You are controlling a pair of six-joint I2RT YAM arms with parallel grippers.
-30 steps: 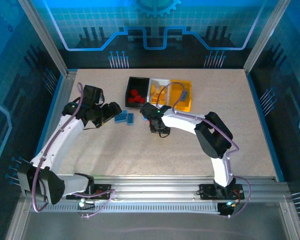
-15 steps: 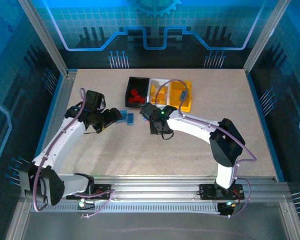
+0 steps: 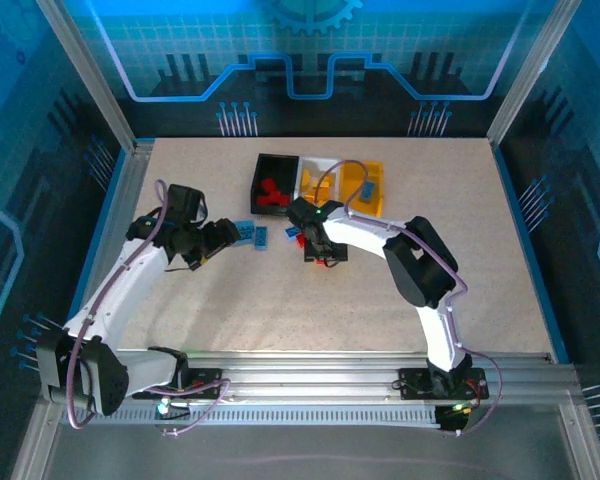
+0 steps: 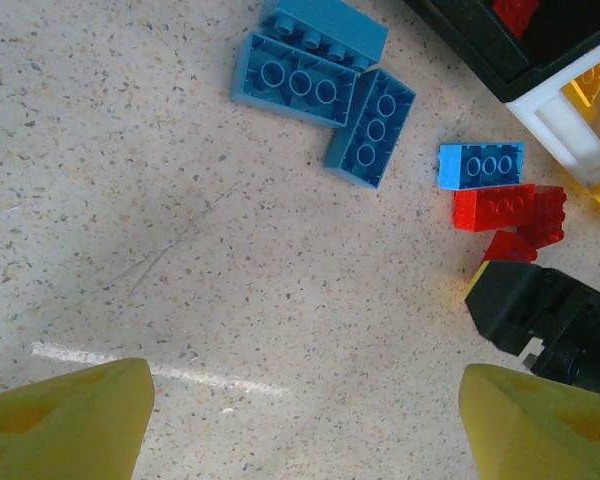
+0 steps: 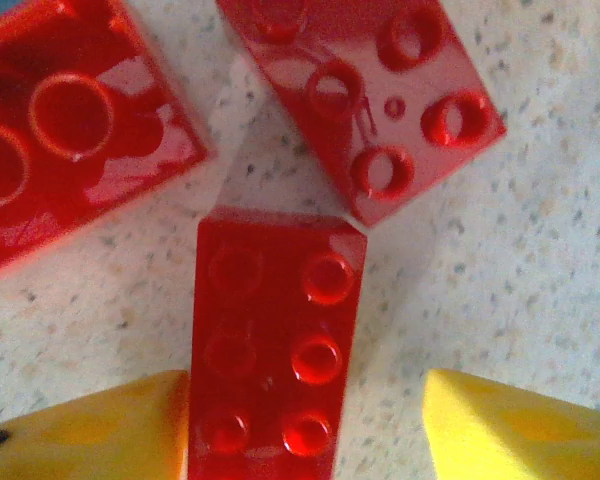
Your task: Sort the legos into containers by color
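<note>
Just below the white bin [image 3: 320,163] in the top view, the right gripper [image 5: 305,430] stands partly open astride a red six-stud brick [image 5: 275,340] lying on the tabletop [image 4: 180,300]. It touches the brick's left side only. The left gripper [image 4: 300,420] gapes wide and empty, with blue bricks [image 4: 320,90] at the upper frame.

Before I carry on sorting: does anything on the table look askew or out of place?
The yellow-orange bin looks in line with the white bin and black bin. The loose blue bricks look normal.
</note>
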